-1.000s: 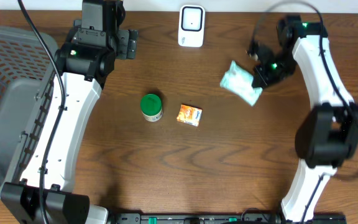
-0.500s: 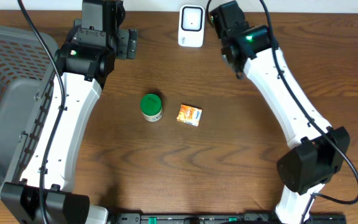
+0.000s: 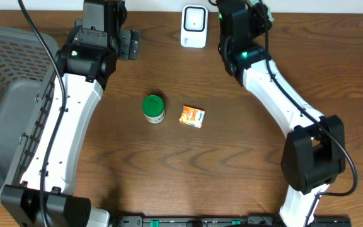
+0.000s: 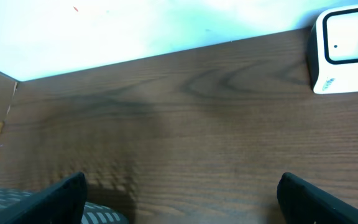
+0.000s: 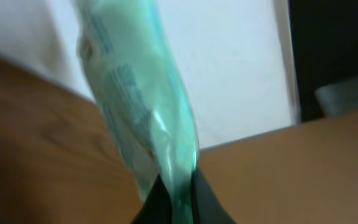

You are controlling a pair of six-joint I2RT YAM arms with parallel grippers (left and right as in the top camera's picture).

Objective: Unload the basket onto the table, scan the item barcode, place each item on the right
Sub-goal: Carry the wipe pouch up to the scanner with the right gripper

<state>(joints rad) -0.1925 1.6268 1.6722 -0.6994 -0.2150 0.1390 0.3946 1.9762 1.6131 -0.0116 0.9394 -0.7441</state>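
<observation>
- Basket (image 3: 5,94) fills the far left.
- Left gripper (image 3: 133,45) hangs with its jaws wide apart, holding nothing.
- Right gripper (image 5: 176,199) is clamped on the teal packet (image 5: 135,93), up near the scanner (image 3: 194,26).
- 1 green jar (image 3: 154,108) and 1 orange box (image 3: 193,116) sit side by side.

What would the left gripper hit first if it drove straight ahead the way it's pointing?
Probably just bare table: the open left gripper aims at empty wood short of the far edge. The white scanner sits well right of that line. Depth is hard to judge.
</observation>
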